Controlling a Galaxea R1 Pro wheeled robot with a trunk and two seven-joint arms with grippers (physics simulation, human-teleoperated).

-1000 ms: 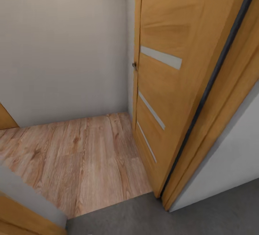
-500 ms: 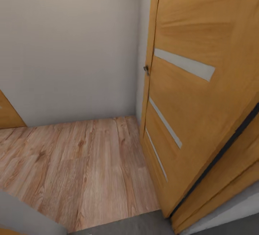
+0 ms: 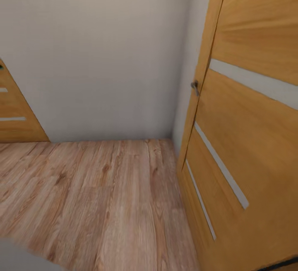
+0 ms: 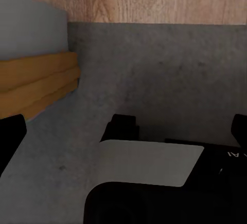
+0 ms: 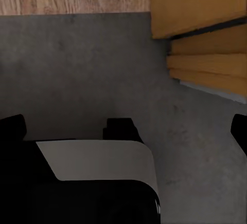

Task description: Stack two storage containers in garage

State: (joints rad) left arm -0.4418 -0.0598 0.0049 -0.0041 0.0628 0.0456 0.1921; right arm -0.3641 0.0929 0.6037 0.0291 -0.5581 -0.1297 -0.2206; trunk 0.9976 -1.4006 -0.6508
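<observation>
Wood-plank floor [image 3: 103, 196]: light, grained boards across the near and middle ground of the head view; also a strip at the far edge of both wrist views.
Wall [image 3: 99, 55]: plain pale grey-white, far side, meeting the planks along a straight line.
Open door [image 3: 248, 138]: honey-coloured wood, right side, swung away from the camera; three pale inset strips [image 3: 221, 165] running across its face; small dark metal handle [image 3: 194, 86] at its far edge, close to the wall corner.
Second door [image 3: 16, 113]: same wood, far left, partly cut by the picture edge, with pale strips of its own.
Concrete floor [image 4: 154, 80]: dark grey, faintly mottled, under both arms in the wrist views; butts against the planks in a clean seam.
Door frame, left wrist view [image 4: 36, 82]: stacked wooden mouldings beside a pale wall end, standing on the concrete.
Door frame, right wrist view [image 5: 211, 72]: wooden mouldings with a dark gap, door leaf just above them.
Robot body [image 4: 149, 162]: black housing with a pale grey panel, near edge of each wrist view.
Left gripper: dark shapes at the picture edges only; jaw opening cannot be told.
Right gripper: the same; jaw opening cannot be told.
Storage containers: whereabouts cannot be told.
</observation>
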